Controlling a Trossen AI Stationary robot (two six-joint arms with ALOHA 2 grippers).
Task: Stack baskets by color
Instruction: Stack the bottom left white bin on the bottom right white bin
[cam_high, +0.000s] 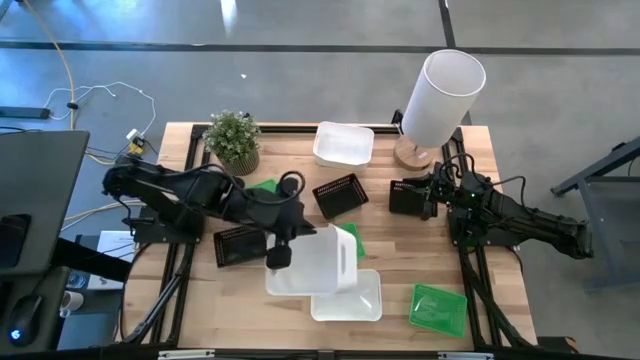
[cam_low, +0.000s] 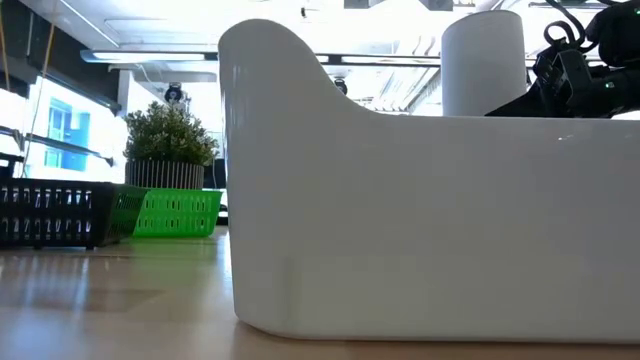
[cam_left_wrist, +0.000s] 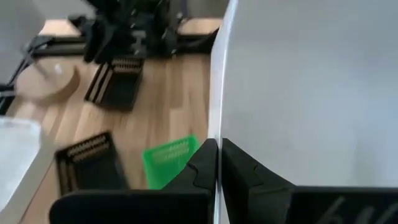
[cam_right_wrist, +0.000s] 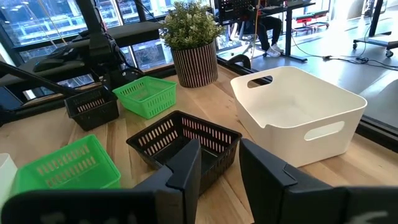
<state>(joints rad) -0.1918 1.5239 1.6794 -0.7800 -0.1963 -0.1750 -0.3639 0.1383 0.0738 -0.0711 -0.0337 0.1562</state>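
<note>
While one wall of a white basket is pinched in the closed left claw, that basket is held tilted over a second white basket lying near the front edge of the counter. A third white basket is seen at the back, beside the potted plant and the tall white cylinder. One black basket lies under the left arm, and another sits mid-counter. A third black basket lies beneath the right claw. One green basket rests at the front right, another is partly hidden behind the left arm, and a third shows beside the raised white one.
</note>
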